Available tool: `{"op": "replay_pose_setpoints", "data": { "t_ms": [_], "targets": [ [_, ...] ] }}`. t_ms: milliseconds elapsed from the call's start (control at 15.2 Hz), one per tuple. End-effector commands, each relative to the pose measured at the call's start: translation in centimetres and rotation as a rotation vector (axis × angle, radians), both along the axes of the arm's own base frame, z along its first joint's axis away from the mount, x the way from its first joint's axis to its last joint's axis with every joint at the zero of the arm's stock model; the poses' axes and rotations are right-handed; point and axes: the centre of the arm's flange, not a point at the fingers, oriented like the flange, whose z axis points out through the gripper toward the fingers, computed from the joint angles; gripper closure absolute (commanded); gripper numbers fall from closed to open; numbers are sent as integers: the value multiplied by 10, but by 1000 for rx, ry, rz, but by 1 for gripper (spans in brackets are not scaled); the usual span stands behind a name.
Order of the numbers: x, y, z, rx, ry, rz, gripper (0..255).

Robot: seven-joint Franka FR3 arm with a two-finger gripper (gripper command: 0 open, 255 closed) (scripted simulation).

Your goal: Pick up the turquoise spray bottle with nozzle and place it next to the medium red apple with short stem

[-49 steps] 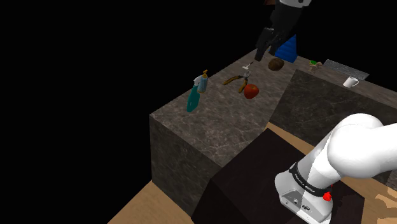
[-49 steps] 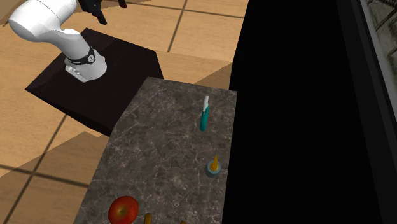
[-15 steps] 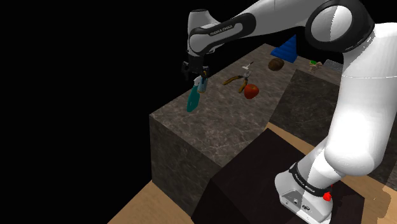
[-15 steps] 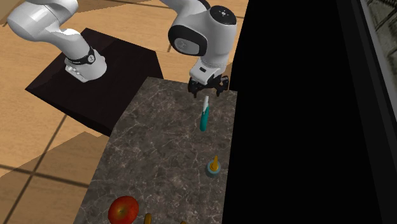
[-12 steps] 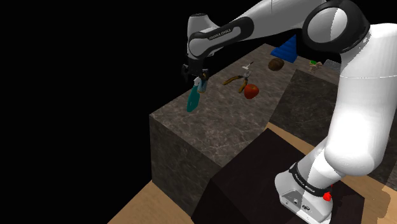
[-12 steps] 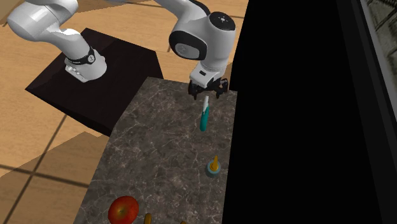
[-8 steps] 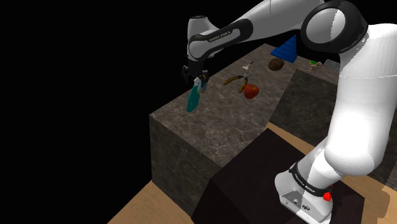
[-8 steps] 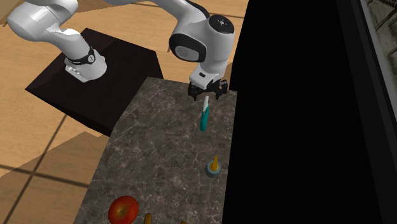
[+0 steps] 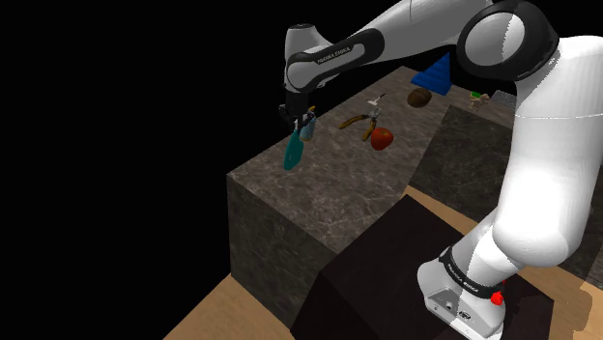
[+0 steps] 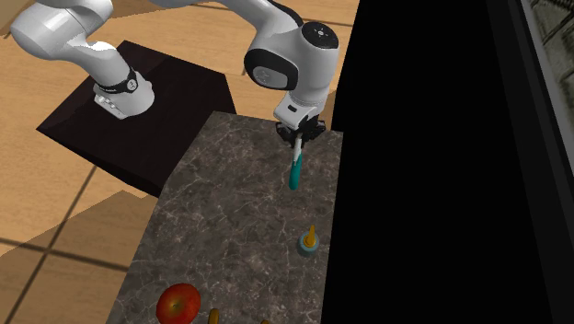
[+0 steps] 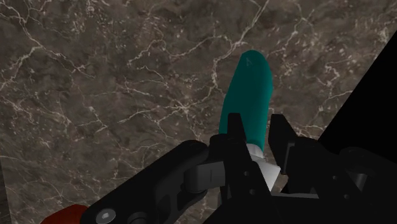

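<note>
Counter [image 9: 338, 169]: dark brown stone-look slab with white veining and square block edges. Wood-plank floor [image 10: 55, 202] below it, black area [image 10: 423, 166] past the edge beside the claw. Gripper [image 10: 298, 135] is clamped on the white neck of the spray bottle [image 10: 294, 172]; in the wrist view the fingers [image 11: 234, 127] pinch it from both sides. The bottle stands upright on the slab, its smooth teal tapered body pointing away from the claw. Apple [image 10: 178, 303]: round, glossy red, well apart from the claw, beyond the bottle.
</note>
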Motion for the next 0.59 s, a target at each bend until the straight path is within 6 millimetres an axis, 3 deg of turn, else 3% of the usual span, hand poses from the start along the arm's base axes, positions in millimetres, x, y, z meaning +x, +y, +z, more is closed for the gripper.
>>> {"op": "replay_pose_setpoints", "data": {
  "t_ms": [0,396,528],
  "targets": [
    [0,0,0,0,0,0,255],
    [0,0,0,0,0,0,255],
    [0,0,10,0,0,0,255]
  ]
}}
